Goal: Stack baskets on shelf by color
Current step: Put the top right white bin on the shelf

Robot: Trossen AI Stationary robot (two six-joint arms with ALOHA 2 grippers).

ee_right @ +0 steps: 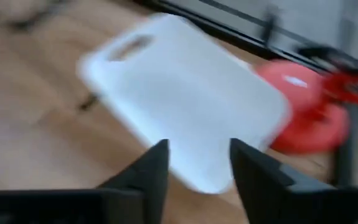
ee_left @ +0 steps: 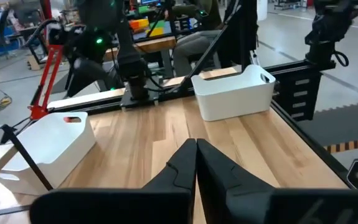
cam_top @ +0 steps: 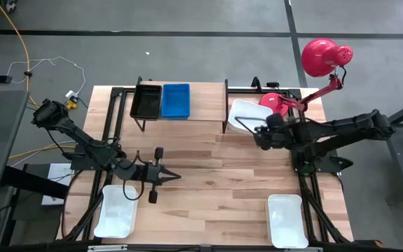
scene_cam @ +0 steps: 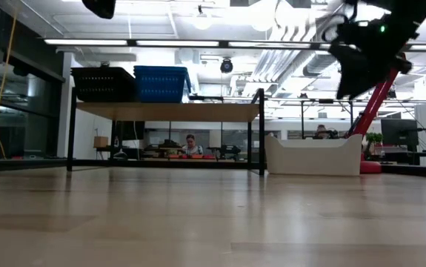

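Five baskets appear on the light-wood tabletop (cam_top: 208, 175) in the high view. Upper centre of the frame: the shelf (cam_top: 201, 105), a low wooden board on black legs, carries a black basket (cam_top: 146, 101) and a blue basket (cam_top: 175, 100) side by side at its left end, touching; in the low view they sit on the shelf's top at upper left. Just right of the shelf, on the tabletop, lies a white basket (cam_top: 245, 115), tilted relative to the table edges, with the base of the red lamp (cam_top: 325, 56) near its far right corner. Two further white baskets rest at the lower edge of the frame: one at lower left (cam_top: 115, 211), one at lower right (cam_top: 286, 220). The right gripper (cam_top: 259, 134), at centre right of the high view, hovers over the near edge of the white basket beside the shelf; in the right wrist view its two dark fingers (ee_right: 147, 171) stand apart with the basket seen between them, and no contact with it can be made out. The left gripper (cam_top: 173, 175), at lower centre left, points toward the table's middle, its fingers (ee_left: 185, 165) pressed together and holding nothing.
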